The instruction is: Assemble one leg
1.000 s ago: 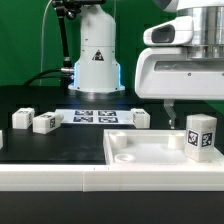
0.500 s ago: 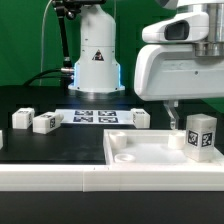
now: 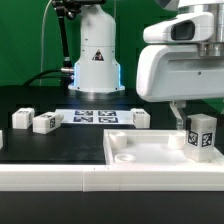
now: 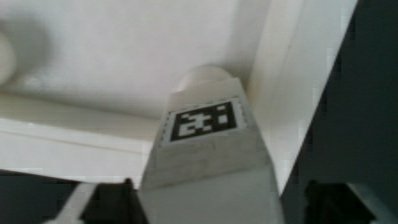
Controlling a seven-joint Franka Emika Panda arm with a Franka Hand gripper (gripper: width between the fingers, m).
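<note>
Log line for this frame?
gripper: low beside leg, jaw state unclear | leg: upright on panel corner | four other legs: on table

Five legs, one panel, one marker board.

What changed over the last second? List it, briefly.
The gripper turned in place, closing on the upright leg. Nothing was visibly grasped or released. The leg, the panel under it and the loose legs stayed put.

Robot lab: marker board, green backdrop
</note>
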